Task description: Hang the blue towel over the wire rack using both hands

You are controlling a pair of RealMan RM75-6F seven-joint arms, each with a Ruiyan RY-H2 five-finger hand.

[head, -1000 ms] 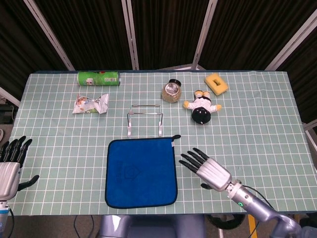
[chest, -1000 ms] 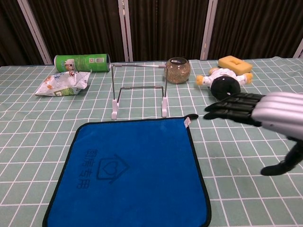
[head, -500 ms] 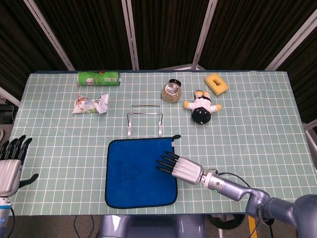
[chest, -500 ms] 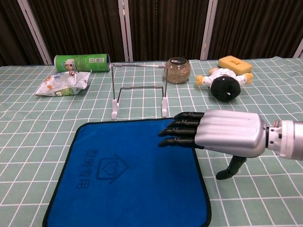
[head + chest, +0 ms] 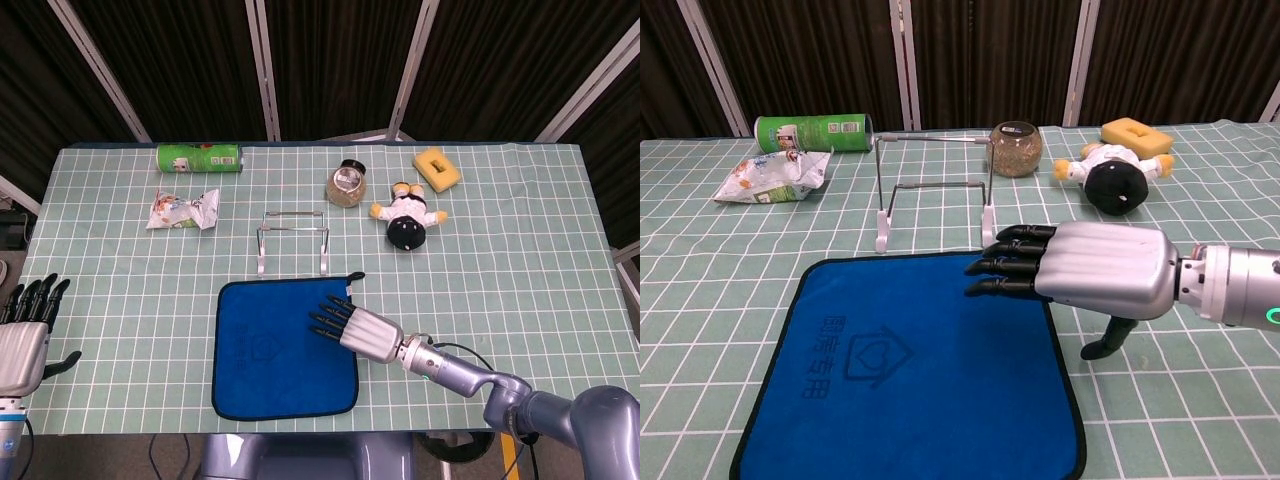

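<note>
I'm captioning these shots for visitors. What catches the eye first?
The blue towel lies flat at the near edge of the table, with the right robot hand stretched out over its far right corner, fingers apart. Just behind stands the bare wire rack; the left robot hand waits at the table's left edge.

A robot test lab is indicated by black curtains [image 5: 330, 60] hung behind a grid-patterned table [image 5: 520, 250] of assorted props.
</note>
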